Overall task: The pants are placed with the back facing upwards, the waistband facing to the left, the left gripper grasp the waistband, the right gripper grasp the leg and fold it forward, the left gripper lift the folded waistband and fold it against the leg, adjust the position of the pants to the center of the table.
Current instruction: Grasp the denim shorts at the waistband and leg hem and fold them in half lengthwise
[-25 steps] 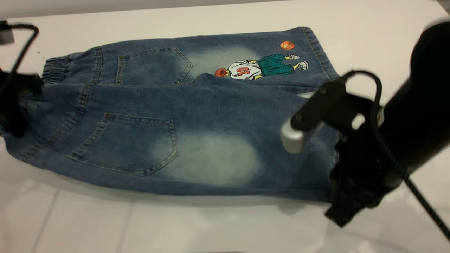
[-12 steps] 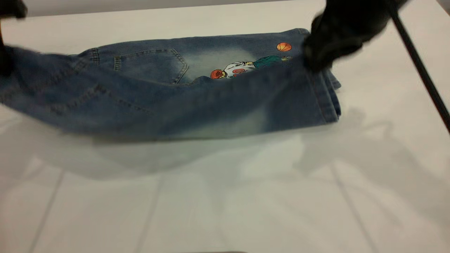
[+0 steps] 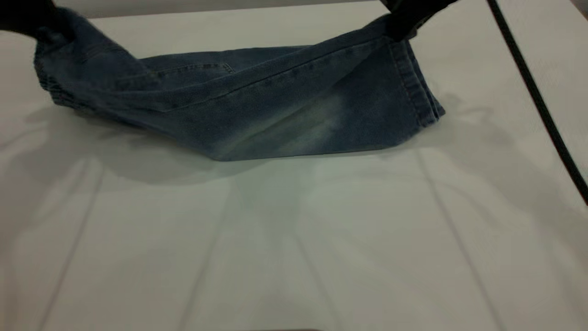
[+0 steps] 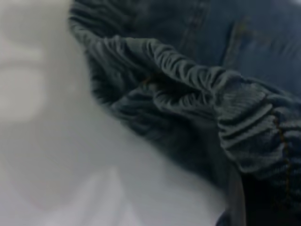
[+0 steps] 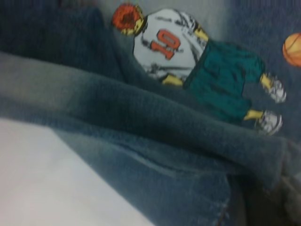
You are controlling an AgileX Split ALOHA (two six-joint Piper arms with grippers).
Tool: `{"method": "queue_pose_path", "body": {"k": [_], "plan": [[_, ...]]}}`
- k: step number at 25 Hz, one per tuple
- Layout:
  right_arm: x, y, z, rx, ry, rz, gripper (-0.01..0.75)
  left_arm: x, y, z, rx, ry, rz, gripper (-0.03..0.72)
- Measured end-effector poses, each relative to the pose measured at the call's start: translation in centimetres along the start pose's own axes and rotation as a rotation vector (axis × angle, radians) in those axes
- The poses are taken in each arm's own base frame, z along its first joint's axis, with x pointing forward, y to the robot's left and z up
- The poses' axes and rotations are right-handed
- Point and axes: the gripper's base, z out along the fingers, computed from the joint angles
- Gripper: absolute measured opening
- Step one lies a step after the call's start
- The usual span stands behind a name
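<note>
The blue denim pants hang in a sagging fold between two raised grippers, their lower part still on the table. At the far left, my left gripper is shut on the gathered elastic waistband, held up off the table. At the far right, my right gripper is shut on the hem of the leg with the pale faded patch. That leg is lifted and drawn over the other one. The cartoon print shows only in the right wrist view, under the lifted fold.
A black cable runs diagonally down the right side above the table. Bare off-white tabletop stretches in front of the pants, with shadows of the arms on it.
Both grippers rose and moved toward the far side, carrying the near half of the pants up and over the far half. The print and most of the back pockets are now covered in the exterior view.
</note>
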Motion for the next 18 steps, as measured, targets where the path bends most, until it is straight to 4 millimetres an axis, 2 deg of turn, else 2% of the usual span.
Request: {"method": "queue_pose_path", "body": {"k": [4,9,14,18], "plan": [[-1.0,-1.3,0.8,0.015,-0.020,0.008,0.039,-0.6,-0.4,0.7,0.067,-0.068,-0.172,0.092],[-2.0,-3.9,1.7,0.065,-0.077,0.052,0.039,-1.5,-0.5,1.5,0.127,-0.156,-0.351,0.092],[-1.0,-6.9,3.0,0.121,-0.107,0.172,0.039,-1.5,0.2,3.5,0.135,-0.180,-0.524,0.092],[-0.3,-8.5,3.5,0.157,-0.122,0.208,0.041,-1.7,1.0,4.8,0.125,-0.235,-0.613,0.092]]}}
